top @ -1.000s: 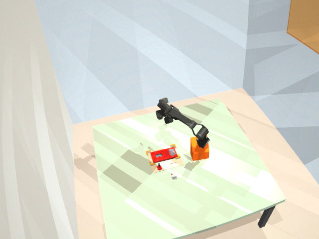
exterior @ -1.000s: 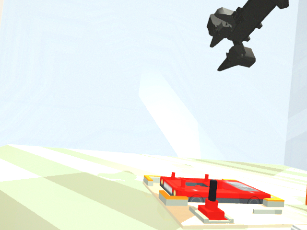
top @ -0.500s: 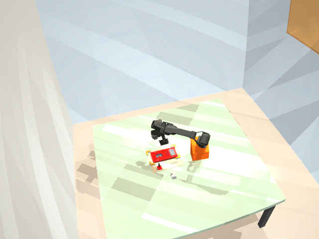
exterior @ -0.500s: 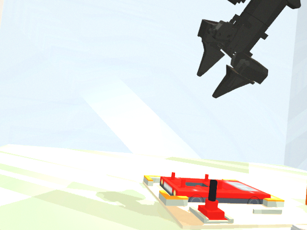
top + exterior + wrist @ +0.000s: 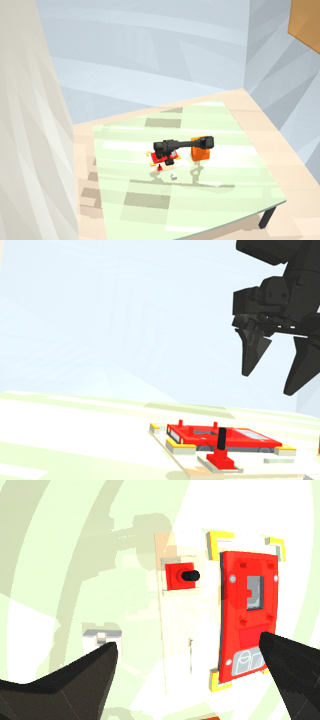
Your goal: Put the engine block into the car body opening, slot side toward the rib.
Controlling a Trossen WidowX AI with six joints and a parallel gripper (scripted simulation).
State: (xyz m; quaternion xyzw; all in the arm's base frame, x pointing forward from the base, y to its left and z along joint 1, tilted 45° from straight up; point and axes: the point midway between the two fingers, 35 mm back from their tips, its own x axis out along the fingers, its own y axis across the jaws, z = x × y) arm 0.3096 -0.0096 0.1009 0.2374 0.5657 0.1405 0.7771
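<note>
The red car body [image 5: 155, 158] [image 5: 245, 440] [image 5: 229, 630] lies flat between yellow-topped corner brackets. Its rectangular opening [image 5: 201, 432] [image 5: 257, 592] holds no block, and a small red rib [image 5: 249, 593] juts in from one long side. The pale grey engine block [image 5: 173, 176] [image 5: 95, 642] lies on the table beside the board; its small notch shows in the wrist view. Only its edge shows at the bottom right of the exterior view. My gripper [image 5: 164, 159] [image 5: 266, 384] [image 5: 191, 646] is open and empty, high above the car side of the board, fingers pointing down.
A pale board [image 5: 271, 469] [image 5: 175, 625] carries the car and brackets [image 5: 180, 445] [image 5: 214, 545]. A red part with an upright black post [image 5: 160, 168] [image 5: 221, 462] [image 5: 175, 577] stands in a shallow frame beside the car. The orange arm base [image 5: 200, 155] stands beyond the board's end.
</note>
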